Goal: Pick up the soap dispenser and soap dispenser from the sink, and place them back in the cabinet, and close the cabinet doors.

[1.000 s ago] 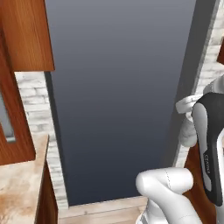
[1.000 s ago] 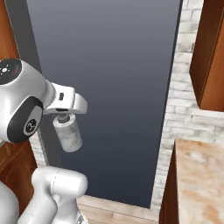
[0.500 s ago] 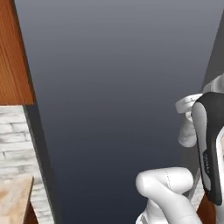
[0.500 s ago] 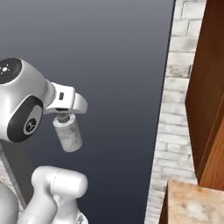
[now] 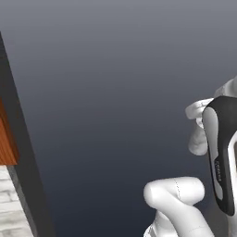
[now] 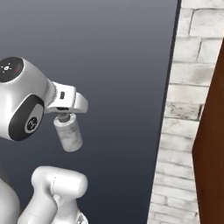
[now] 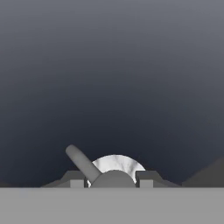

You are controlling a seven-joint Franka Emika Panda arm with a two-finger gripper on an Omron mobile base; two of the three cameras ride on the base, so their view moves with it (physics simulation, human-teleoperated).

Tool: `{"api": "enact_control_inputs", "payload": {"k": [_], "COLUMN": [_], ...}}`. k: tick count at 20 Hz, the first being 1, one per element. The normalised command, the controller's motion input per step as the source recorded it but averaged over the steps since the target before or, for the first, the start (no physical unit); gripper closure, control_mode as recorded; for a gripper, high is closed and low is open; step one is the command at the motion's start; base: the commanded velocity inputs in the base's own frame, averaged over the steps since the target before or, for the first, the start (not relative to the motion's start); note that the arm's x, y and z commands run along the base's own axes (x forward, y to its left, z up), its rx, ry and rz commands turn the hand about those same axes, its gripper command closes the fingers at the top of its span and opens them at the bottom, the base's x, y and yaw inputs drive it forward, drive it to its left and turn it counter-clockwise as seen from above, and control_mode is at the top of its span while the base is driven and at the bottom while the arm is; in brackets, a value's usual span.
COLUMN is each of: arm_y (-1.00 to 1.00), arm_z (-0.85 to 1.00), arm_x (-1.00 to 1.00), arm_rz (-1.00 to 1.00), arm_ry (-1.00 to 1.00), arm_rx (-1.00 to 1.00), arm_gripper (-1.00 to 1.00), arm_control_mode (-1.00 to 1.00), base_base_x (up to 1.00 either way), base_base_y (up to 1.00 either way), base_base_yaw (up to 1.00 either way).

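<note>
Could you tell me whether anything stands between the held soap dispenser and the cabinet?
The tool holds the marbled soap dispenser in front of a large dark grey panel. No open cabinet is in sight from here, so the path to it cannot be judged.

Hidden and cut-off parts
The marbled soap dispenser (image 6: 68, 136) has its pump top showing between the gripper's fingers; the hand view's bottom edge cuts off its body (image 7: 114, 165).

Marbled matt soap dispenser (image 6: 69, 136), rough brick wall (image 6: 183, 109)
</note>
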Motion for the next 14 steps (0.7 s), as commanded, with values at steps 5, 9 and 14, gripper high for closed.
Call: {"api": "enact_control_inputs", "payload": {"k": [5, 9, 14], "arm_y": [0.0, 0.0, 0.0], "arm_z": [0.0, 0.0, 0.0], "arm_x": [0.0, 0.0, 0.0], "arm_rz": [0.0, 0.0, 0.0], "arm_ry": [0.0, 0.0, 0.0], "arm_rx": [0.0, 0.0, 0.0], "arm_gripper": [1.0, 1.0, 1.0], "arm_control_mode": [1.0, 1.0, 1.0], "base_base_x": [-0.04, -0.17, -0.26], "base_base_y": [-0.04, -0.04, 0.0], "base_base_yaw": [0.38, 0.34, 0.4]}}
